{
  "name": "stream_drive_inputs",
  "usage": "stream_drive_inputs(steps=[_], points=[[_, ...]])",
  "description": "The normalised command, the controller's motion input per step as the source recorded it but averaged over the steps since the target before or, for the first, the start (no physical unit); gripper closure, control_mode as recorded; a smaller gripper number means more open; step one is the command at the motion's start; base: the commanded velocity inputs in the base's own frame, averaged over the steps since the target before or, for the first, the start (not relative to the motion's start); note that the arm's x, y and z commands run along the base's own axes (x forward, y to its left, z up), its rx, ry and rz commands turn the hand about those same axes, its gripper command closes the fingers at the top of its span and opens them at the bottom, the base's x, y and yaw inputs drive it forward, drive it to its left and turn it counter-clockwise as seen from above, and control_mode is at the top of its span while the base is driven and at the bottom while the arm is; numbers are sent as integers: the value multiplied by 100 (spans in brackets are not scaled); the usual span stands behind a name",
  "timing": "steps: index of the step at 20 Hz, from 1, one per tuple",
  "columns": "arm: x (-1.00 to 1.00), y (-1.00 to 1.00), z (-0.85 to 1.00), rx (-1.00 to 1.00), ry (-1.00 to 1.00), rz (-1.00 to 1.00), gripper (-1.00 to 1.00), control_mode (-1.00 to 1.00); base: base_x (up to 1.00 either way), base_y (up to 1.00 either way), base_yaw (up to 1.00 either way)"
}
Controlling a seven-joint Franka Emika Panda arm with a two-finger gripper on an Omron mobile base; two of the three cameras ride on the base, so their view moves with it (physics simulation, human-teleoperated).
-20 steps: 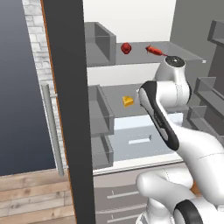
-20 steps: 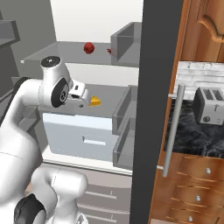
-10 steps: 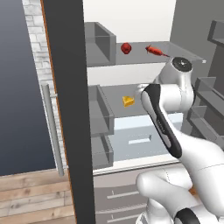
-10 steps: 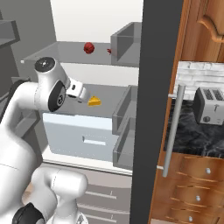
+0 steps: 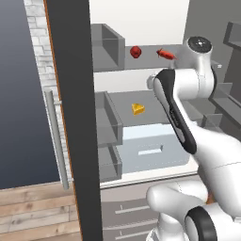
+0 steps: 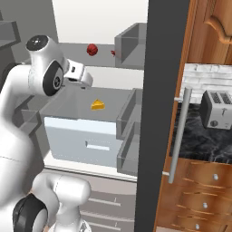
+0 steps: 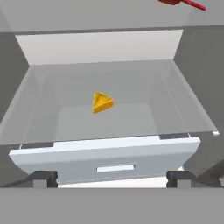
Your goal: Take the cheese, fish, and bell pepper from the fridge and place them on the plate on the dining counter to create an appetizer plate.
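**Cheese on middle shelf, gripper wide and holding nothing**

Cheese [image 7: 102,102] sits alone near the middle of the grey shelf [image 7: 65,127] directly above the pale drawer [image 7: 105,159], inside the open fridge [image 5: 141,47]. From the hand view, the wedge lies past the drawer front, roughly centred between the shelf's side walls, nothing touching it.

Gripper [image 7: 113,177]: fingertips [image 7: 43,178] stand far apart at the bottom corners of the hand view, spread to about the drawer's width, nothing between them. Gripper is in front of the drawer and apart from the cheese, looking down at it.

One shelf above the cheese: bell pepper [image 5: 135,51], dark red and round, sits to the left; fish [image 5: 165,54], red-orange and slender, lies just right of it, the two near but apart. Arm's upper link covers the shelf right of the fish in the left base view.

Fridge door [image 5: 70,117] stands open, edge-on, left of the cheese shelf, long grey bar handle [image 5: 55,139] on its outer face. A toaster [image 6: 216,108] sits on a dark counter [image 6: 204,145] beyond the right-hand door.
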Motion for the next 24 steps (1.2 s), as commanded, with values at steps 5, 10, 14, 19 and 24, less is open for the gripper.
stream_drive_inputs(steps=[5, 10, 14, 19, 24], points=[[0, -32, 37, -20, -11, 0, -100, -100, 0, 0, 0], [0, -35, 8, 9, -9, 0, -100, -100, 0, 0, 0], [3, -38, 54, 11, -17, 3, -100, -100, 0, 0, 0], [26, -14, 44, 0, -5, 2, -100, -100, 0, 0, 0], [35, -9, 4, -2, 4, 0, -100, -100, 0, 0, 0]])
